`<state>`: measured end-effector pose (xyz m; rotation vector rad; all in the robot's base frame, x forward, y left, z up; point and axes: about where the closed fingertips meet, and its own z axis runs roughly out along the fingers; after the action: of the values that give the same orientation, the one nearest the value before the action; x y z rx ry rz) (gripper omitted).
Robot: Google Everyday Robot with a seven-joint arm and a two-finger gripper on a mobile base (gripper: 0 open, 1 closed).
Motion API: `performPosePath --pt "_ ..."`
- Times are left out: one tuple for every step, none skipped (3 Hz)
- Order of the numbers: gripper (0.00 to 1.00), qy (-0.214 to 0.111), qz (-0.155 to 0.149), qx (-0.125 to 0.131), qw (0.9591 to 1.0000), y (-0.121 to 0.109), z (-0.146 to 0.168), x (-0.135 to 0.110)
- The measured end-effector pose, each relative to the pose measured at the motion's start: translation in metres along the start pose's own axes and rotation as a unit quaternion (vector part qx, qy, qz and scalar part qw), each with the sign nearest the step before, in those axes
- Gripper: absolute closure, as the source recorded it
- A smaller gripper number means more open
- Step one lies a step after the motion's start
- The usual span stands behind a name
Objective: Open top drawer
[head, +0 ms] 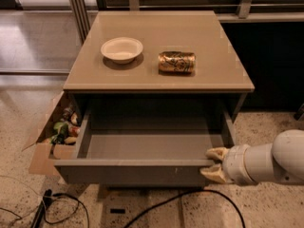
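1. The top drawer (142, 172) stands pulled well out from under the desk (223, 75). Its grey floor is in full view, and its flat front is the nearest part to the camera.
2. The gripper (213, 163) sits at the right end of that drawer front, level with its top edge.
3. One of the cream-coloured fingers (216, 152) lies over the top edge on the inner side. The other is lower, against the outer face. They appear to be clenched on the front panel, though the contact is small and partly hidden by the panel's corner.
4. The pale, rounded arm (270, 163) comes in from the right edge of the camera view, low and roughly level with the drawer front.
5. On the desk top a white bowl (122, 49) stands left of centre. A gold can (176, 61) lies on its side just beside it, to the right.
6. Left of the drawer, on the speckled floor, an open cardboard box (40, 163) holds mixed items.
7. Dark cables (71, 208) trail across the floor below the drawer.
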<state>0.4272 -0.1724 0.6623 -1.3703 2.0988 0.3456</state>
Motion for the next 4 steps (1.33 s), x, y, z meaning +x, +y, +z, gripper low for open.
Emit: performPosePath --pt "0.82 0.000 0.000 0.000 1.0000 0.0000 0.0000 0.0000" --pt "0.58 0.000 0.000 0.000 1.0000 0.0000 0.0000 0.0000" --pt "0.35 0.000 0.000 0.000 1.0000 0.0000 0.0000 0.0000" --pt "0.12 0.000 0.000 0.000 1.0000 0.0000 0.0000 -0.0001"
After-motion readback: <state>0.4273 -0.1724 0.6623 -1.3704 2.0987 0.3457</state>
